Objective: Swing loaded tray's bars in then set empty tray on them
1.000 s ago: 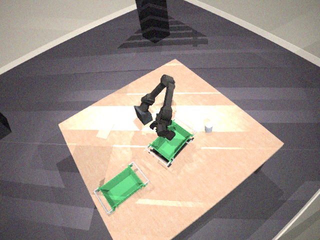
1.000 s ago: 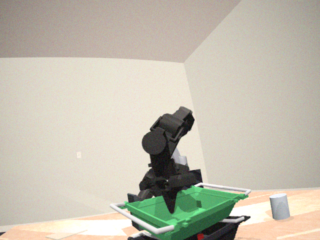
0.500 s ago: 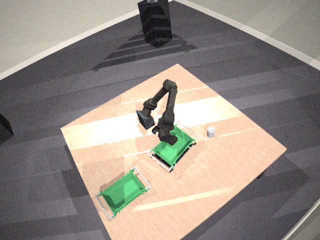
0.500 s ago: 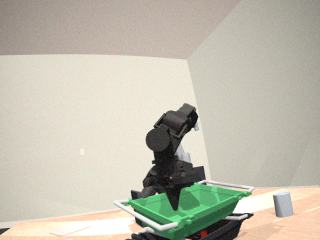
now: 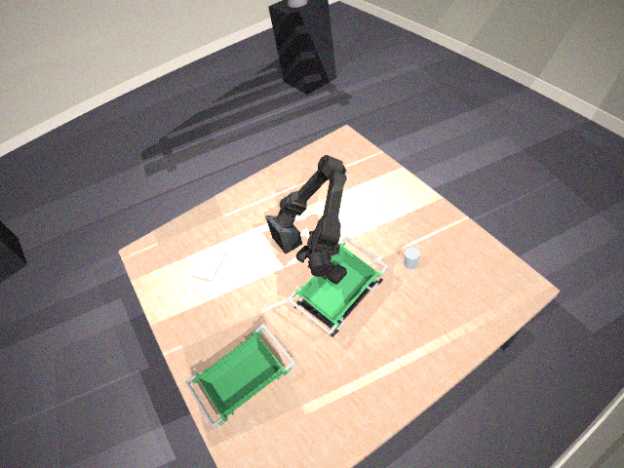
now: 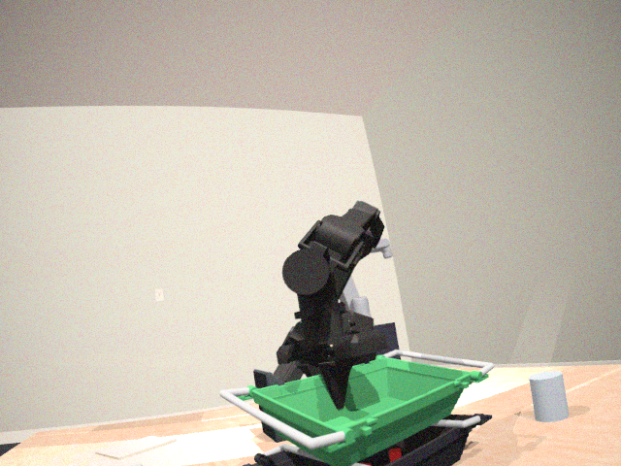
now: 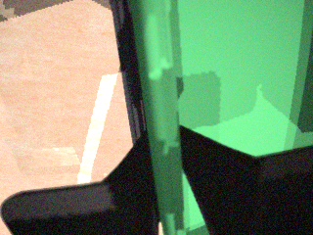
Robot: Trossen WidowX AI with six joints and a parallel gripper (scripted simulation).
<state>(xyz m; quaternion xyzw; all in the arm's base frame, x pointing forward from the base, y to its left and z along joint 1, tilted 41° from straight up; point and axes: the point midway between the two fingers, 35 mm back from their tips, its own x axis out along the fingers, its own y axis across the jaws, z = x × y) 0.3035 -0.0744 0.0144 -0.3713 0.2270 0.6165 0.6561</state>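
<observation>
My gripper is shut on a long side wall of the empty green tray; one finger is inside the tray, the other outside. The green tray looks about level, its own white bars swung out. Directly below it is the black tray, mostly hidden, with a red block showing in it. The black tray's bars reach inward under the green tray. I cannot tell whether the green tray touches them.
Another green tray, empty, stands near the table's left edge with its bars out. A grey-blue cylinder stands to the right of the stacked trays. A thin flat plate lies left of the arm's base.
</observation>
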